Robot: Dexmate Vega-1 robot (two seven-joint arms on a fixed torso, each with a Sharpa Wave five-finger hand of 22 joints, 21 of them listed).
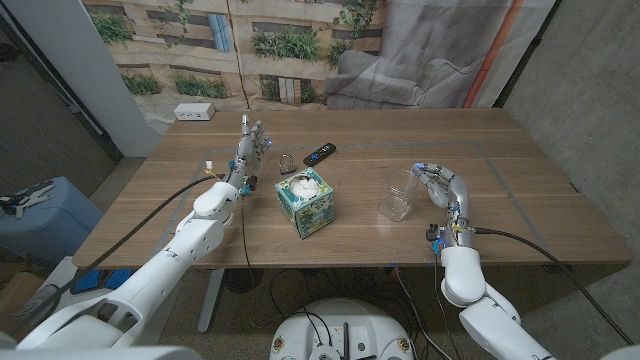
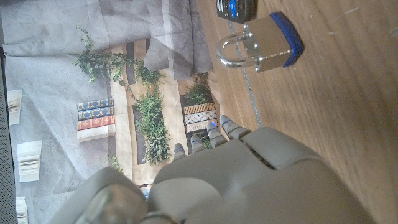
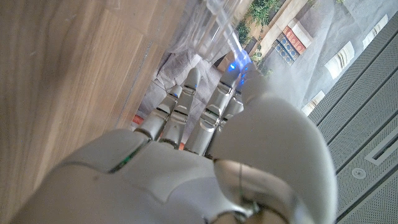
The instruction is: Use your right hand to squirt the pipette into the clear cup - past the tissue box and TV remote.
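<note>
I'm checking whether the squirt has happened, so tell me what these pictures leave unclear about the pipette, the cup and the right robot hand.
- Pipette: right wrist view, a clear tube running off the edge; in the head view too small to trace.
- Right robot hand: its own back hides the grip in the wrist view, so whether it squeezes cannot be told.
- Clear cup: head view, transparent and small; any liquid inside cannot be seen.
- TV remote: left wrist view, cut by the edge.

Surface (image 1: 520, 200): wooden.
Middle: tissue box (image 1: 304, 200), clear cup (image 1: 395, 203).
Toward far edge: padlock (image 1: 287, 164), TV remote (image 1: 320, 153).
Far left corner: white box (image 1: 194, 112).
</note>
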